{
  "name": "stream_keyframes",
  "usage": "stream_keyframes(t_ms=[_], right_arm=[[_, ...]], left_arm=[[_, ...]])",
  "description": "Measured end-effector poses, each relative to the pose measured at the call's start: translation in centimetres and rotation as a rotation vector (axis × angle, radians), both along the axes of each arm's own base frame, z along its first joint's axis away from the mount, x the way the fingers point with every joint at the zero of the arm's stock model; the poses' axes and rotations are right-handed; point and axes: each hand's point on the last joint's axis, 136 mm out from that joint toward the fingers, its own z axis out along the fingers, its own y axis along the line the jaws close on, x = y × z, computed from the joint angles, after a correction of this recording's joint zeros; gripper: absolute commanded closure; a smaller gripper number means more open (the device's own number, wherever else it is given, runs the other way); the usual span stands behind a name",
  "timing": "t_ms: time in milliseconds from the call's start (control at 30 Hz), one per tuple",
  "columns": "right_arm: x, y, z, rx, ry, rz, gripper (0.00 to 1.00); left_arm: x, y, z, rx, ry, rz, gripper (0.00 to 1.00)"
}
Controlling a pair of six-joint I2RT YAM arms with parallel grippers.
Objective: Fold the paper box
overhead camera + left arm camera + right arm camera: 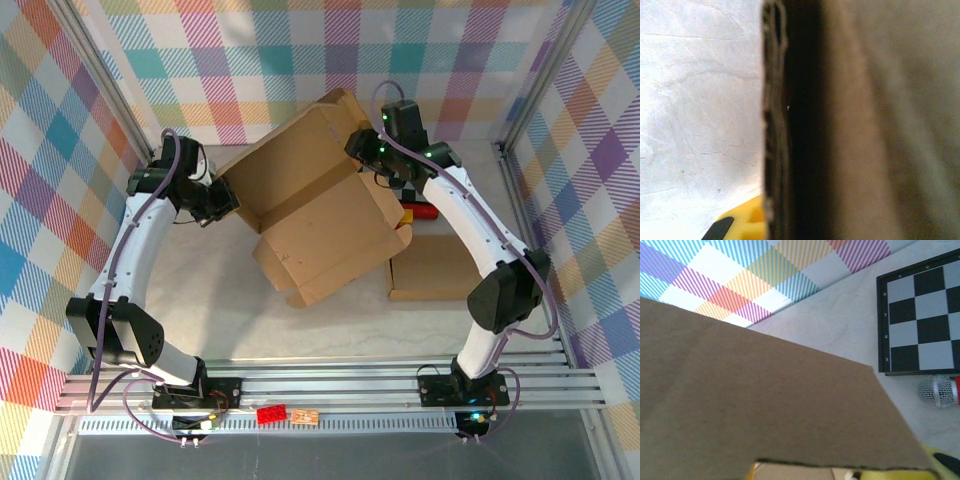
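Progress check on the cardboard box (pixel 320 215): it's held up above the table (pixel 330 330), between my two arms. I'd call it maybe halfway. The walls are up and it has a hollow shape, but it looks skewed, the top is wide open, and the flaps stick out untucked. Squaring it and closing the flaps is what's left, I reckon.

My left gripper (pixel 222 203) has its jaws closed together, and from the wrist view it looks pinched on the edge of the box's left wall. My right gripper (pixel 372 152) is up at the far right rim. A flap blocks most of the wrist view, but those jaws stand half open.

Head count:
- one box in progress
- one flat cardboard piece (pixel 432 272) lying to the right
- one chessboard (pixel 922 320)
- one microphone (pixel 938 391)
- one yellow thing (pixel 742 225) I can't identify
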Motion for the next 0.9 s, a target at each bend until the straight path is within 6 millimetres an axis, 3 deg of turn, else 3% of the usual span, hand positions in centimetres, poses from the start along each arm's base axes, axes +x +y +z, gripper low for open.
stream_keyframes(t_ms=[633,767,900], right_arm=[[-1.5,3.2,0.5,0.031,-0.018,0.136,0.44],[-1.9,3.5,3.5,0.015,-0.09,0.199,0.4],[-2.4,3.1,8.7,0.018,-0.224,0.271,0.37]], left_arm=[[0.5,-0.5,-0.8,-0.022,0.022,-0.01,1.0],[0.8,-0.5,-0.6,-0.055,0.019,-0.009,1.0],[2.1,-0.3,-0.3,-0.103,0.0,0.006,1.0]])
